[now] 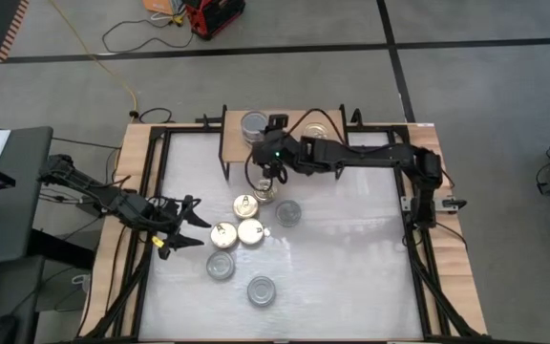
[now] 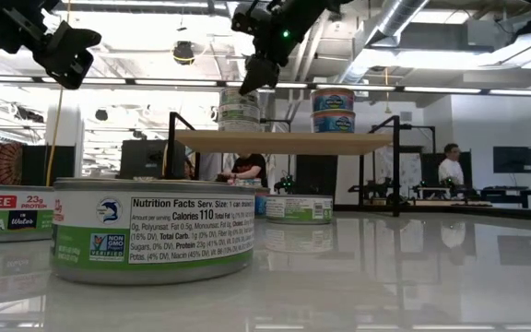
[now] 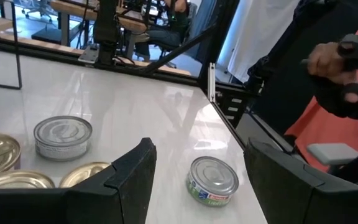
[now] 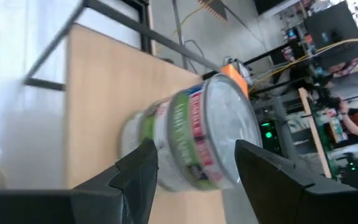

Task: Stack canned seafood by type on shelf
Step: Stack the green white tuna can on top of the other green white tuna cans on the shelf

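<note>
Right hand [image 1: 267, 178] at the shelf [image 1: 294, 122]
Its jaws are open and empty, just in front of stacked tins [image 4: 191, 140]; left hand [image 1: 187, 225], open, waits over the counter [image 1: 351, 248].

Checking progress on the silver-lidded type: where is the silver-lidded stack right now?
In the high view, the silver-lidded stack stands on the shelf's left end, beside the right hand.

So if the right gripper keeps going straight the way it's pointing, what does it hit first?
Probably the stack of green-labelled tins on the shelf. The right gripper is open and aimed squarely at it, though how much gap remains is unclear.
</note>
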